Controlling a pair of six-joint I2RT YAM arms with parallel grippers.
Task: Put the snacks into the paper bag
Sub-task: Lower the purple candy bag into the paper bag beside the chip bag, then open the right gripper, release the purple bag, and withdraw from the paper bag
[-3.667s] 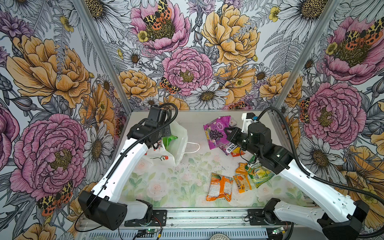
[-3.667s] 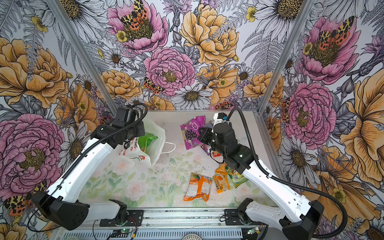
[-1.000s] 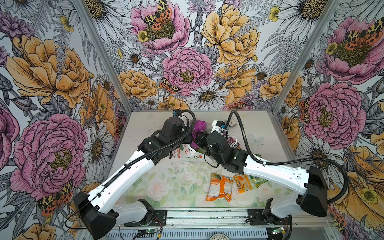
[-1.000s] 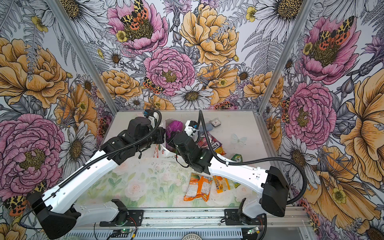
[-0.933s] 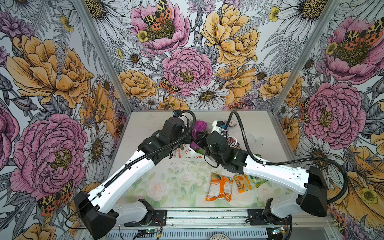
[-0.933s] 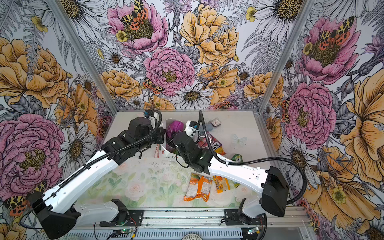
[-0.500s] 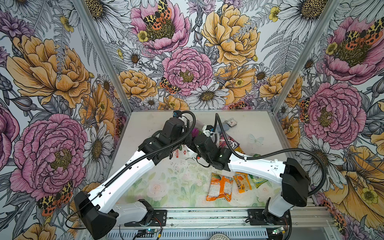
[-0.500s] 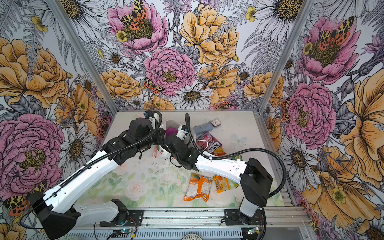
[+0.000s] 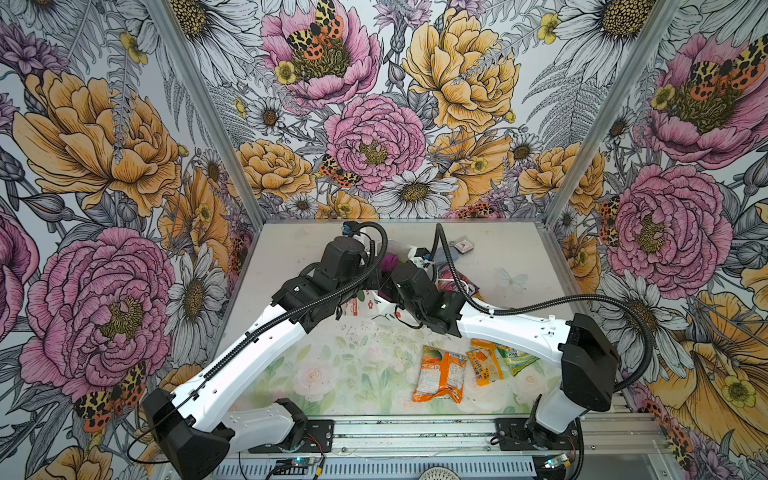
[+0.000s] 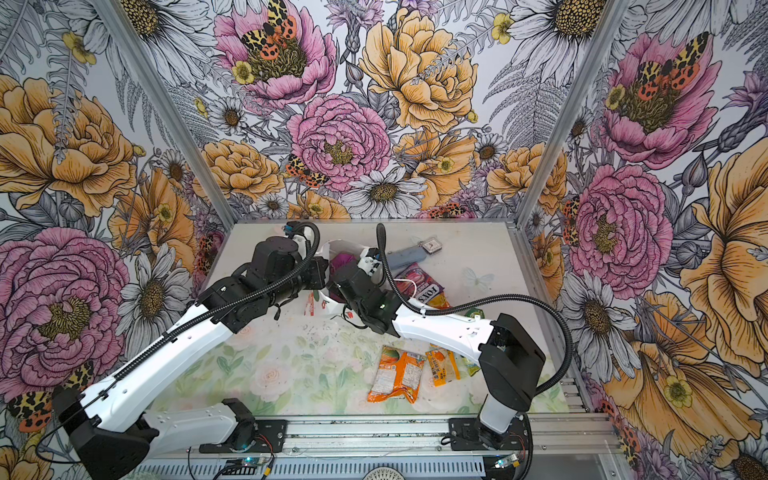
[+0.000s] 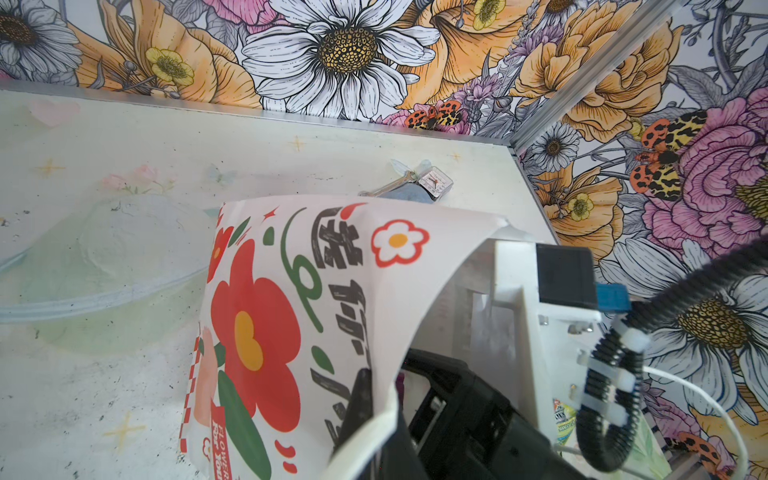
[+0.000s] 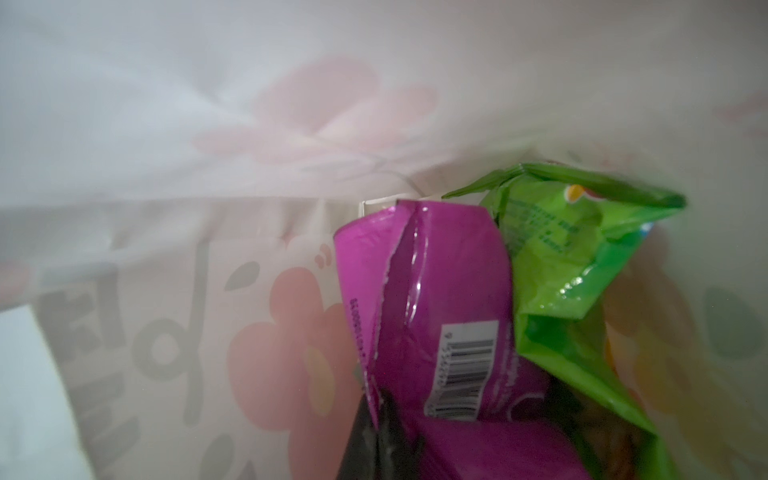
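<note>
The paper bag carries "FLOWER FOR YOU" on a red label and big black Chinese characters. The pink packet reads "FOXS", upside down. The purple pouch has a barcode.

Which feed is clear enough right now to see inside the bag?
Right wrist view: soft light through the paper bag, whose nearer wall is blurred; purple pouch and green packet fairly sharp, with glare streaks. Left wrist view: outer print crisp, interior hidden. Both top views: sharp, evenly lit, but the bag mouth is mostly blocked, only a sliver of the pouch showing.
</note>
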